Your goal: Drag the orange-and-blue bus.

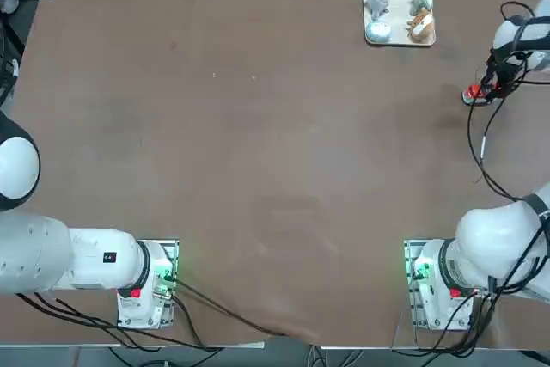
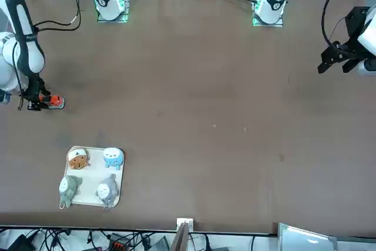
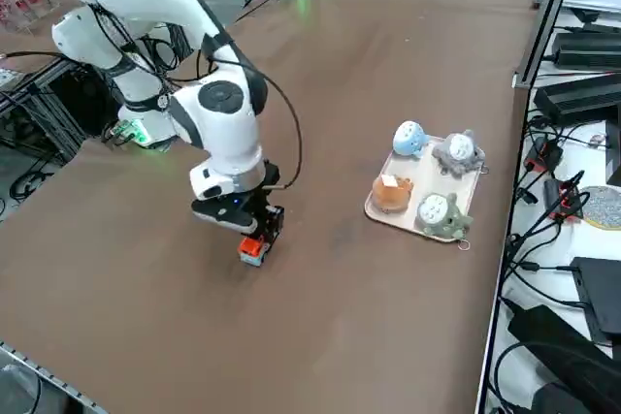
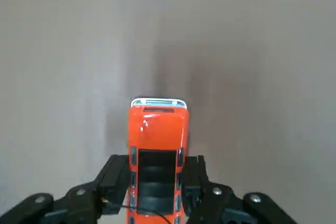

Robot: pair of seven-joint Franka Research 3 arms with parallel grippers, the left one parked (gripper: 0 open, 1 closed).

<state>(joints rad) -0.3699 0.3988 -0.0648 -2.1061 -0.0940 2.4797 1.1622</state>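
"What does the working arm look like?"
"A smooth, rounded white plastic arm with black bands and dark grey round caps at its joints."
"And the cables?"
"Thin, glossy black cables along the shell."
"The base?"
"White too, with a small red patch and a green light."
"The end?"
"A matte black two-finger gripper, silvery round screws dotting its angular fingers."
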